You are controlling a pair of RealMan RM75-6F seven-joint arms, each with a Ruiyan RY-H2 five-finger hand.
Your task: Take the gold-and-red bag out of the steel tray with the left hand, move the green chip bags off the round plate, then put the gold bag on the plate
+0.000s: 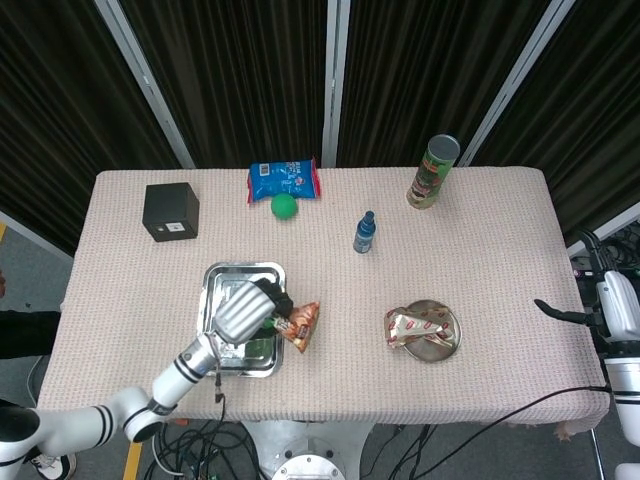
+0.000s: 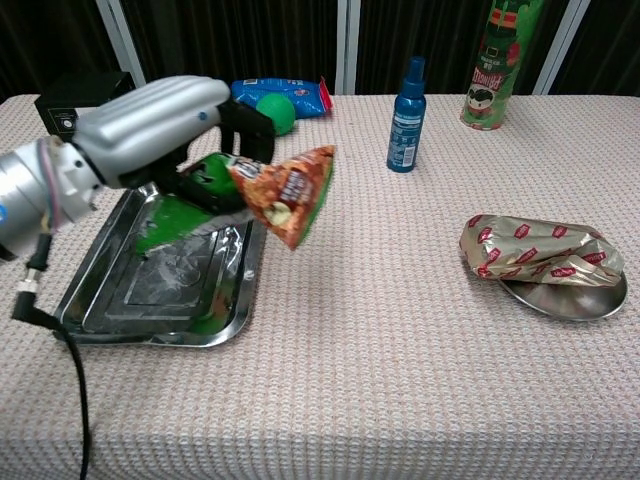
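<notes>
My left hand (image 1: 243, 308) (image 2: 150, 125) grips a green chip bag with an orange-red printed end (image 1: 298, 324) (image 2: 285, 190) and holds it in the air above the right side of the steel tray (image 1: 215, 275) (image 2: 130, 310). Green foil shows under the hand over the tray. The gold-and-red bag (image 1: 420, 325) (image 2: 530, 248) lies on the round plate (image 1: 445, 345) (image 2: 570, 298) at the right. My right hand (image 1: 560, 312) shows off the table's right edge; its dark fingers are spread open.
A black box (image 1: 170, 211) stands at the back left. A blue snack bag (image 1: 284, 179) and a green ball (image 1: 284, 206) lie at the back centre. A blue bottle (image 1: 365, 232) (image 2: 407, 102) and a green can (image 1: 433, 172) (image 2: 500, 65) stand further right.
</notes>
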